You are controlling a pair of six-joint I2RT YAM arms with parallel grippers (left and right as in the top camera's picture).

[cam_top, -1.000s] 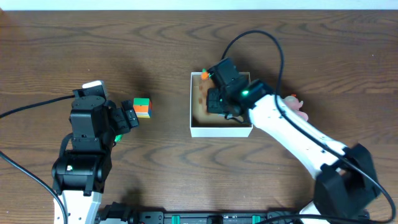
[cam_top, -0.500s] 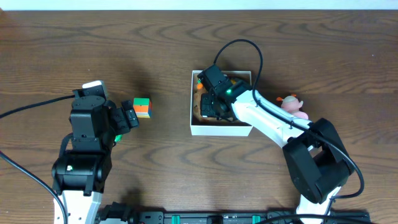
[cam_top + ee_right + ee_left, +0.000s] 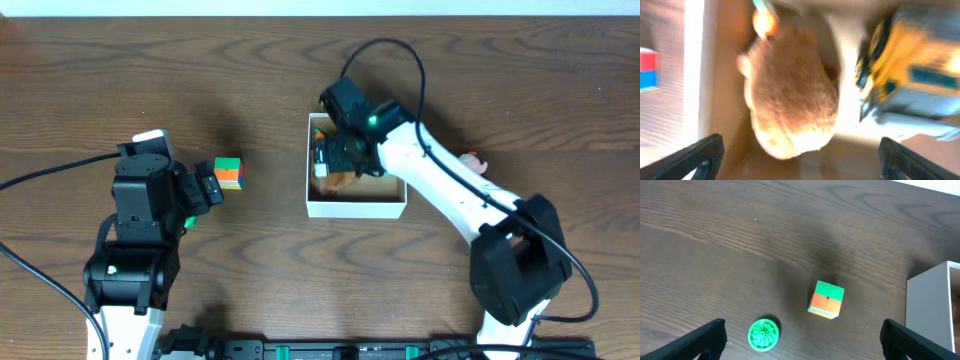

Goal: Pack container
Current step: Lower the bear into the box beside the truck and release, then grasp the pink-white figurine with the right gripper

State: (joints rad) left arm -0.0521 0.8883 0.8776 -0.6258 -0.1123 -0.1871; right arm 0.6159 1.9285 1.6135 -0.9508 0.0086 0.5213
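The container [image 3: 356, 209] is a white box with a tan inside, right of centre. My right gripper [image 3: 338, 152] hovers over its left part, open. In the right wrist view a brown plush toy [image 3: 790, 95] lies on the box floor ahead of the wide-apart fingers [image 3: 705, 156], free of them, next to a yellow and grey toy [image 3: 912, 80] and a small orange piece [image 3: 765, 21]. My left gripper [image 3: 207, 186] is open and empty over the table left of the box. A coloured cube [image 3: 826, 299] and a green disc [image 3: 763, 334] lie ahead of it.
A pink toy [image 3: 473, 161] lies on the table just right of the box, partly behind the right arm. The box's white wall [image 3: 932, 311] shows at the right edge of the left wrist view. Black cables run across the back and left of the table.
My right gripper has opened and let go of the brown plush inside the box, and it has shifted toward the box's back left. The left arm has not moved.
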